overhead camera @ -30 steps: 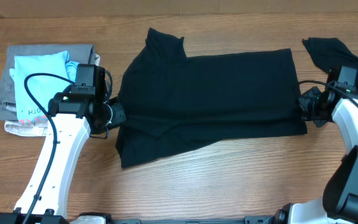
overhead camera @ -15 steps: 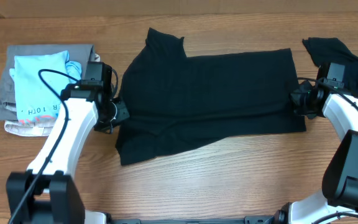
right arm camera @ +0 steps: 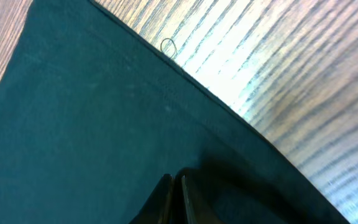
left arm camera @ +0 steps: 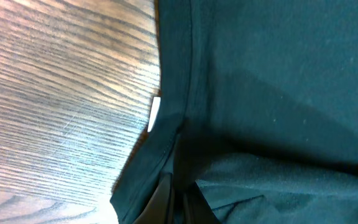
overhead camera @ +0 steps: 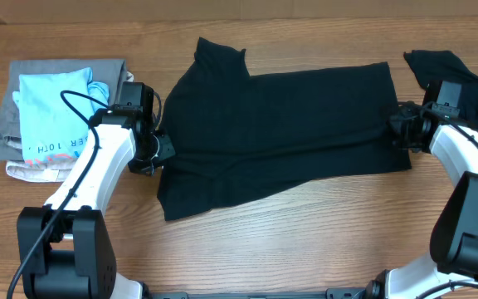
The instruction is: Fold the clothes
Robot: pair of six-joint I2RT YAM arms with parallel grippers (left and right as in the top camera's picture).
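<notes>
Black T-shirt [overhead camera: 280,124] lies mid-frame on worktop [overhead camera: 305,241], apparently folded once lengthwise. Left hand [overhead camera: 159,151] clenched on its frame-left edge, right hand [overhead camera: 397,132] clenched on its frame-right edge. Crosswise folds remain; second black garment [overhead camera: 451,71], upper right, unfolded.

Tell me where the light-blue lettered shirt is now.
In the overhead view, the light-blue shirt lies at far left atop the grey and beige folded pile, just left of the left end effector.
</notes>
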